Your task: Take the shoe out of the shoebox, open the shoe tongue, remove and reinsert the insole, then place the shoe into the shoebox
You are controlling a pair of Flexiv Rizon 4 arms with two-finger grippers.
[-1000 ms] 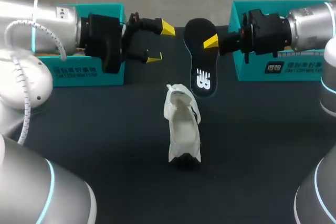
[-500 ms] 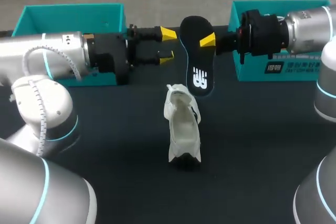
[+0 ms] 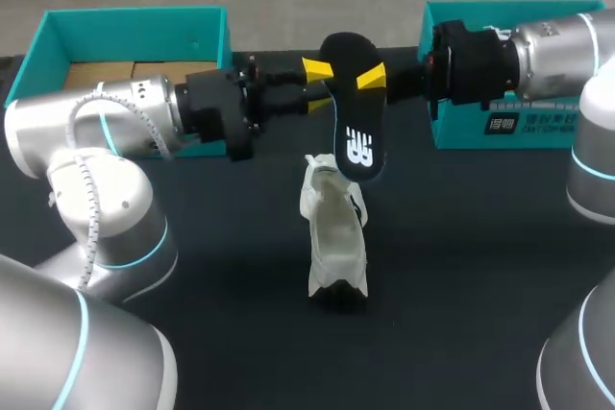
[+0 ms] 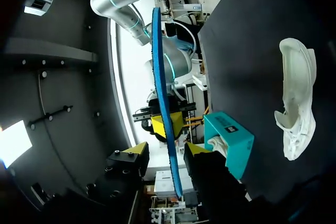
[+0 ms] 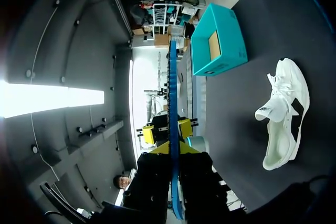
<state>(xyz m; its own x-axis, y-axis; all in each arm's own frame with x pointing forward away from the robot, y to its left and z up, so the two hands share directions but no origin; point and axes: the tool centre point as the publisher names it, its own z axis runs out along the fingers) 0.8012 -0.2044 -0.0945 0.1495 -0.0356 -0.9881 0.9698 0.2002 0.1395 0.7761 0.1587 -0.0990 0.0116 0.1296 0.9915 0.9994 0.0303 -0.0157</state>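
Left gripper [image 3: 315,85] advances, jaws spread, to the insole [image 3: 356,132] clamped by right gripper [image 3: 375,78]; mistimed handover risks dropping it.

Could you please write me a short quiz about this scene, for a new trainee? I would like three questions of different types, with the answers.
1. True or false: the white shoe lies inside a shoebox.
2. Multiple choice: which gripper is shut on the black insole? A. the left gripper; B. the right gripper; C. both.
3. Short answer: how many teal shoeboxes stand on the table?

Key
1. False. It lies on the table, outside both boxes.
2. B. The left gripper is open, with one finger on each side of the insole.
3. Two: the left shoebox and the right shoebox.
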